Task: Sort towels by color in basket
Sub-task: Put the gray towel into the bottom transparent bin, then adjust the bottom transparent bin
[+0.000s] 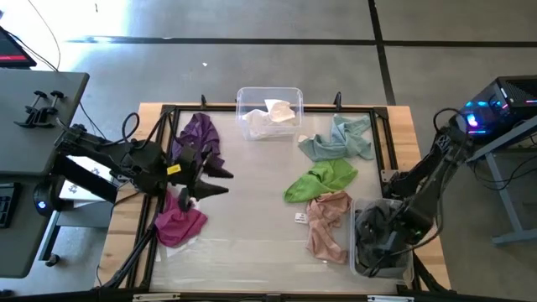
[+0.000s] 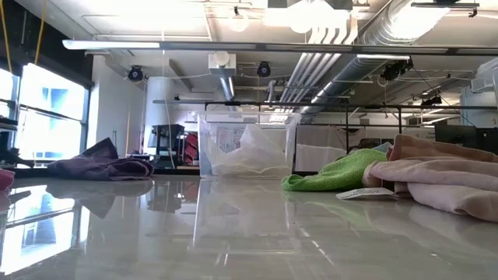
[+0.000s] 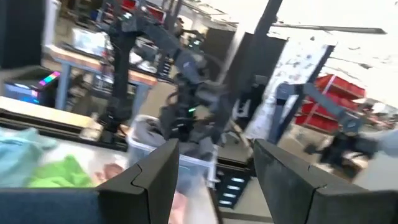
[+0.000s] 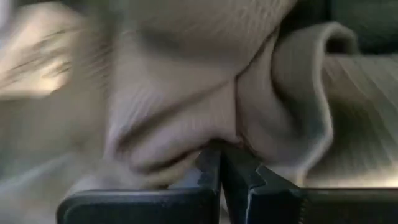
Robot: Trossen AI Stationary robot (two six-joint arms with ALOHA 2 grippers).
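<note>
My right gripper [image 1: 377,239] reaches down into a clear basket [image 1: 361,260] at the table's near right and is shut on a grey towel [image 1: 367,225] that lies in it. My left gripper [image 1: 221,182] hovers open and level over the table's left part, between a purple towel [image 1: 200,134] and a magenta towel [image 1: 179,220], with nothing between its fingers [image 3: 155,180]. A pink towel [image 1: 329,222], a lime green towel [image 1: 321,180] and a pale teal towel [image 1: 340,141] lie on the table. A white towel [image 1: 273,117] sits in a second clear basket [image 1: 243,96] at the far edge. My right gripper pinches a raised fold of the grey towel [image 4: 217,124] between its two fingertips [image 4: 208,168]. The fingers come from above, slanting down into the basket. The cloth bunches in several folds around them; whether its lower part is clear of the basket floor does not show.
A black frame [image 1: 277,106] borders the table top. The table's near middle [image 1: 252,252] is bare and glossy. The pink towel lies right beside the near-right basket. A desk with clamps [image 1: 38,109] stands beyond the left edge.
</note>
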